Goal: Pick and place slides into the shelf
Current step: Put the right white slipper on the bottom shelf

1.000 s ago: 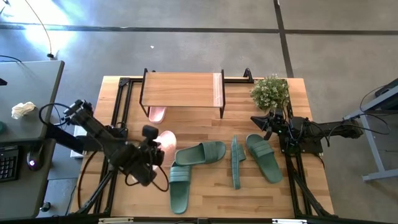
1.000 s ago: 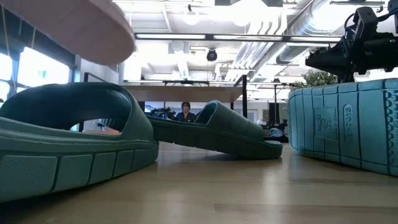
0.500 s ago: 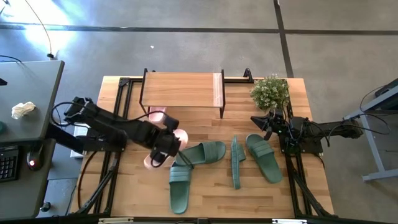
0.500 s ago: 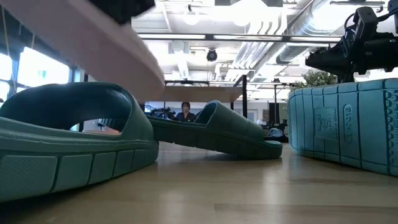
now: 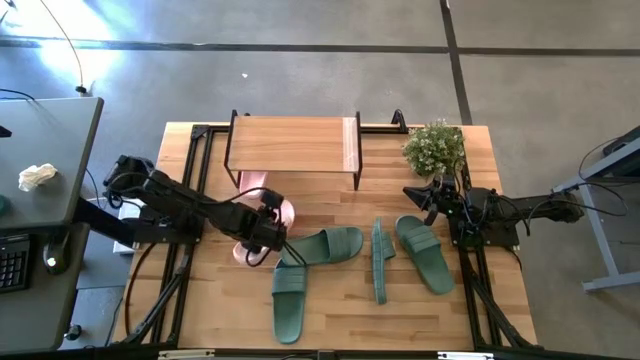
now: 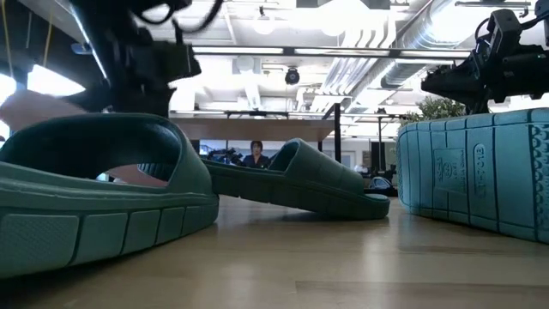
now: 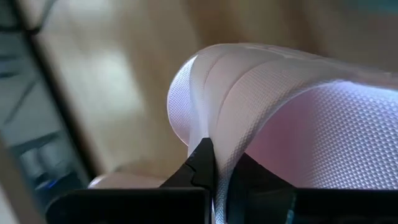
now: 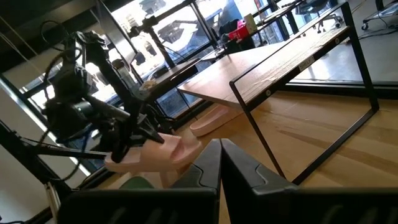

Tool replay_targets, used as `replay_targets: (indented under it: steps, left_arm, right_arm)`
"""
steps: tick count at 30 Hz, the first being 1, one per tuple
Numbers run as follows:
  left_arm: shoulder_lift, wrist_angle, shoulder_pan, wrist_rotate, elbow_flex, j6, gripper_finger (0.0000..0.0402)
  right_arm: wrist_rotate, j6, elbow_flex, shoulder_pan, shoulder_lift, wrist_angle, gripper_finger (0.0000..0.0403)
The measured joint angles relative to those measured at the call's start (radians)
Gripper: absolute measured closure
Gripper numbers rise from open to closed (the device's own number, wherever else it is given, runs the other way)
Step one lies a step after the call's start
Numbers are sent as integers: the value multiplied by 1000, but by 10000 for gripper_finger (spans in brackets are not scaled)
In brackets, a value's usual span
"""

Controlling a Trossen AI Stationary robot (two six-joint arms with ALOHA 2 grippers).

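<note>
My left gripper [image 5: 268, 230] is shut on a light pink slide [image 5: 286, 212], in front of the shelf's [image 5: 290, 145] near left corner. The right wrist view shows this slide [image 8: 158, 152] in the air. The other pink slide [image 5: 252, 181] lies on the table under the shelf's left end. Two dark green slides [image 5: 322, 246] [image 5: 289, 300] lie sole-down at mid table. A third [image 5: 380, 258] stands on its side edge, and another [image 5: 424, 252] lies flat right of it. My right gripper [image 5: 415, 195] waits shut at the table's right edge. My left gripper pinches the pink slide's ribbed strap at its edge [image 7: 208, 118] between the two fingers [image 7: 202, 163]. The fingers come from the table's left side, slanting down. The slide is lifted clear of the table, slightly tilted.
A potted plant [image 5: 435, 147] stands at the far right corner. The shelf's thin black legs [image 8: 261, 146] stand between its plank and the table. The green slide [image 6: 94, 197] lies close in front of the low camera. A person sits in the room behind.
My left gripper has carried the pink slide from the table's near left part toward the far edge and the shelf, stretching the arm out and sinking lower. The slide has turned about in the hold. The right arm has kept still.
</note>
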Motion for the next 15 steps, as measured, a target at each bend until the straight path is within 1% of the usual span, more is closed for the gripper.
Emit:
replay_targets:
  steps: [3, 6, 15]
  left_arm:
    - [0, 14, 1, -99, -29, -20, 401]
    - [0, 29, 1, -170, -41, -7, 401]
    - [0, 131, 2, -240, -109, 108, 401]
  right_arm:
    - [0, -1, 0, 0, 0, 0, 403]
    - [1, -1, 0, 0, 0, 0, 403]
    - [12, -2, 0, 0, 0, 0, 403]
